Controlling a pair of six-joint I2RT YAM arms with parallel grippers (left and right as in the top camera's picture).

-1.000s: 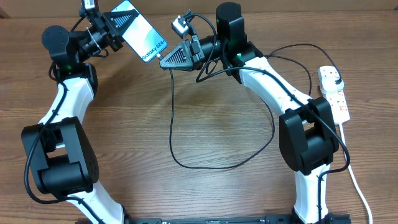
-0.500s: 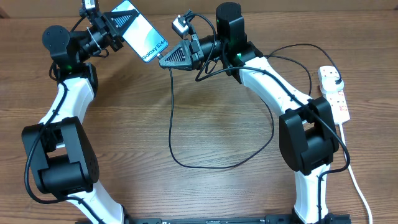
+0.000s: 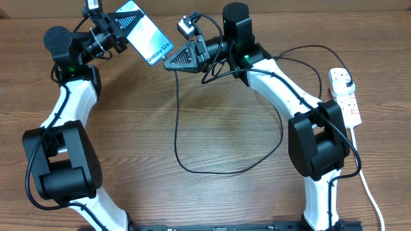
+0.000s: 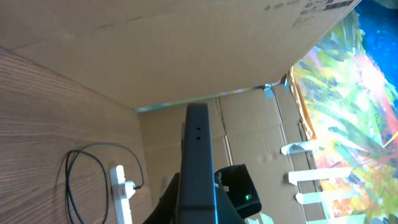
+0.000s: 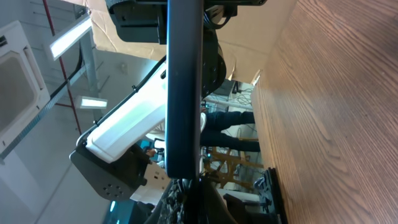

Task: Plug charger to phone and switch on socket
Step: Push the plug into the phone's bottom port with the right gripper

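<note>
Now: both arms are meeting above the far side of the table, phone and charger end to end.

Dark "Galaxy S24+" is showing on the phone's pale blue screen; print on the cardboard behind is too small to read. The left arm is reaching up and in, and the left gripper is pinching the phone's upper end, holding it tilted off the table. The right arm is stretching leftward, and the right gripper is clamping the charger's tip against the phone's lower edge; whether it is seated cannot be told. The black cable is drooping in a loop toward the socket, which is lying at the right edge.
</note>
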